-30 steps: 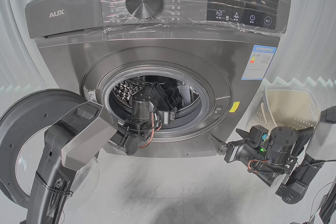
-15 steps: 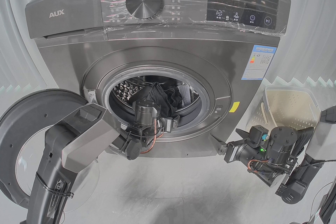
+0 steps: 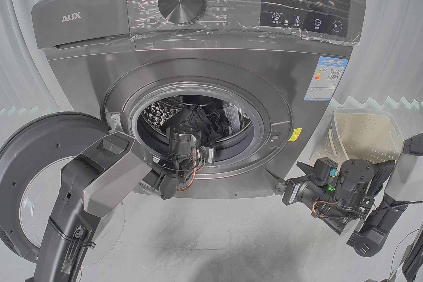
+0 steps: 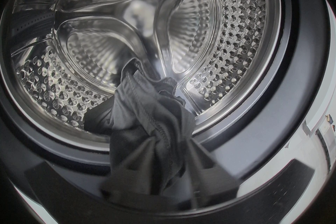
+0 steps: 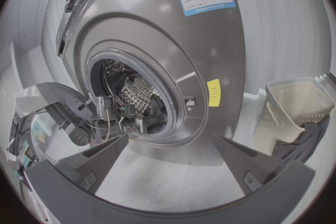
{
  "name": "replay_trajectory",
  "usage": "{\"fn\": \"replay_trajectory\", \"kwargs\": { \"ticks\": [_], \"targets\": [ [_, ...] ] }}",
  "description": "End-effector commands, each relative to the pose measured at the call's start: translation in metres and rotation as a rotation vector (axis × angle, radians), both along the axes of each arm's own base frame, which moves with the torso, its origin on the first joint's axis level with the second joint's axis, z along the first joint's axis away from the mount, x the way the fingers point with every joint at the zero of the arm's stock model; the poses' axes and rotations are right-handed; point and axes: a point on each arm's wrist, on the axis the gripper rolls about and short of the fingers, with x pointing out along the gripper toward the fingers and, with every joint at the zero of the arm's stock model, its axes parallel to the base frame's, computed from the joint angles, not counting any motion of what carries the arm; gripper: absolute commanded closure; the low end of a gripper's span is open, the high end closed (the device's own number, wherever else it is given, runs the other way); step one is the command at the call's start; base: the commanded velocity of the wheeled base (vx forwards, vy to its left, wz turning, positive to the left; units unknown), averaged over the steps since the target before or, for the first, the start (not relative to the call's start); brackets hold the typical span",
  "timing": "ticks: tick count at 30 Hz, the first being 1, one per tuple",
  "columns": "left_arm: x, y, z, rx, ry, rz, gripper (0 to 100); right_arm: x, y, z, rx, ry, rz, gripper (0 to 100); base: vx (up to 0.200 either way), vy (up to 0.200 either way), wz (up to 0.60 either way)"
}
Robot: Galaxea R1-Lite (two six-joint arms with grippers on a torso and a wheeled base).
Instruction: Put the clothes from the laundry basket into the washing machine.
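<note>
Dropping a shade lower and back toward the lip of the washing machine [image 3: 198, 53] with the left gripper [image 4: 169, 144] over the last second; no shift on the right side. Closes the jaws on a bunched dark garment [image 4: 147, 112], pinching one gathered fold so that most of the cloth trails ahead into the steel drum [image 4: 217, 25]. Looks like the delivery step: gripping the piece at the dark door seal [image 4: 294, 70] so it lands inside rather than snagging on the rim. Calls for letting go next, probably after a push deeper, since part of the fabric appears to lie across the seal. Keeps the round door [image 3: 39, 155] swung wide to the left, out of the arm's path. Holds the right gripper [image 5: 169, 142] low in front of the machine, jaws spread wide with nothing between them, not far from the cream laundry basket [image 5: 297, 102], ready, by the look of it, for the next pick. Leaves a draped garment [image 5: 301, 144] hanging over the basket's edge, so not finished yet.
</note>
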Motion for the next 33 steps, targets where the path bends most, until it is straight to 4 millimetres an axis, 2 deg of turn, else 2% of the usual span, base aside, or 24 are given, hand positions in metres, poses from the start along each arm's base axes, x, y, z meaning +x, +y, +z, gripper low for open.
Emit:
{"fn": "replay_trajectory", "kwargs": {
  "ticks": [1, 7, 12, 19, 25, 26, 33],
  "targets": [
    [0.005, 0.000, 0.001, -0.008, -0.017, 0.013, 100, 0.000, 0.000, 0.000, -0.001, 0.001, 0.000, 0, 0.000, 0.000, 0.00],
    [0.032, 0.006, 0.039, -0.085, -0.169, 0.102, 100, 0.000, 0.000, 0.000, 0.001, -0.001, 0.000, 0, 0.000, 0.000, 0.00],
    [0.045, 0.016, 0.050, -0.107, -0.229, 0.132, 100, 0.000, 0.000, 0.000, 0.000, 0.000, 0.000, 0, 0.000, 0.000, 0.00],
    [0.061, 0.022, 0.050, -0.130, -0.278, 0.168, 100, 0.000, 0.000, -0.001, -0.002, 0.002, 0.000, 0, 0.000, 0.000, 0.00],
    [0.063, 0.026, 0.046, -0.127, -0.274, 0.177, 100, 0.000, 0.000, -0.001, -0.002, 0.002, 0.000, 0, 0.000, 0.000, 0.00],
    [0.063, 0.026, 0.046, -0.126, -0.273, 0.177, 0, 0.000, 0.000, -0.001, -0.001, 0.001, 0.000, 0, 0.000, 0.000, 0.00],
    [0.055, 0.021, 0.044, -0.120, -0.238, 0.164, 0, 0.000, -0.001, -0.001, -0.004, 0.005, 0.000, 0, 0.000, 0.000, 0.00]
  ]
}}
